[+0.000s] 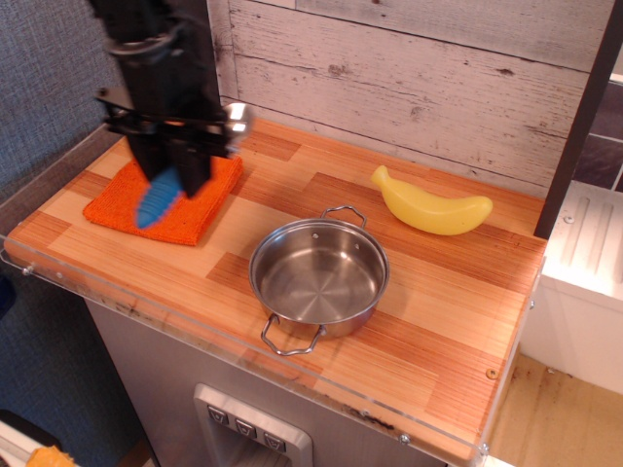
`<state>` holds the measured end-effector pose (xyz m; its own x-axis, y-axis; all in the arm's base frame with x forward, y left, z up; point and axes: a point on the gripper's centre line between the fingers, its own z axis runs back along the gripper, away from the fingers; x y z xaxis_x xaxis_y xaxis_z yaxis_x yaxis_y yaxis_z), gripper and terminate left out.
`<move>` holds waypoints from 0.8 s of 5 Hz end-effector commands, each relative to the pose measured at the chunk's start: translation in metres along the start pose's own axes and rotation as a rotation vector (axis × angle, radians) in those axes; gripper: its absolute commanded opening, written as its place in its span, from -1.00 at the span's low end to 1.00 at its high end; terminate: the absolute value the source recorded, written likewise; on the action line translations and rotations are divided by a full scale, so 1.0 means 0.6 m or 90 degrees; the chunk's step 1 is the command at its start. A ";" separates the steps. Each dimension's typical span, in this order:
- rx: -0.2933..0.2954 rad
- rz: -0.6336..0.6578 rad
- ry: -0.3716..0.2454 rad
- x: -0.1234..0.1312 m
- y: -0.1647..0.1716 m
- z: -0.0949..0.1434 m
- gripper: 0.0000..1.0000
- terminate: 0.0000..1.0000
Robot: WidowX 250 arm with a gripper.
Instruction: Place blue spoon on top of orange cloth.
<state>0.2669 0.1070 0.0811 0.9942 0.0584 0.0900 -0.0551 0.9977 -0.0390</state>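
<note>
My gripper (171, 173) is shut on the blue spoon (159, 198) and holds it over the orange cloth (117, 199). The spoon's ribbed blue handle hangs down and to the left below the fingers; its silver bowl (237, 116) sticks out at the upper right of the gripper. The cloth lies flat at the left end of the wooden counter and the black arm hides its middle. I cannot tell whether the handle tip touches the cloth.
A steel pot (318, 279) with two wire handles stands in the middle front of the counter (438, 292). A yellow banana (430, 206) lies at the back right. A clear plastic rim runs along the front edge. A plank wall is behind.
</note>
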 end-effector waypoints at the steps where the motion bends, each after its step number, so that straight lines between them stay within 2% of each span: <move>1: 0.039 0.033 -0.013 0.035 0.125 -0.009 -1.00 -1.00; 3: 0.048 -0.020 0.012 0.041 0.089 -0.043 -1.00 -1.00; 4: 0.051 -0.023 0.008 0.047 0.080 -0.043 -1.00 -1.00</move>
<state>0.2974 0.1542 0.0443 0.9982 0.0301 0.0513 -0.0317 0.9990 0.0313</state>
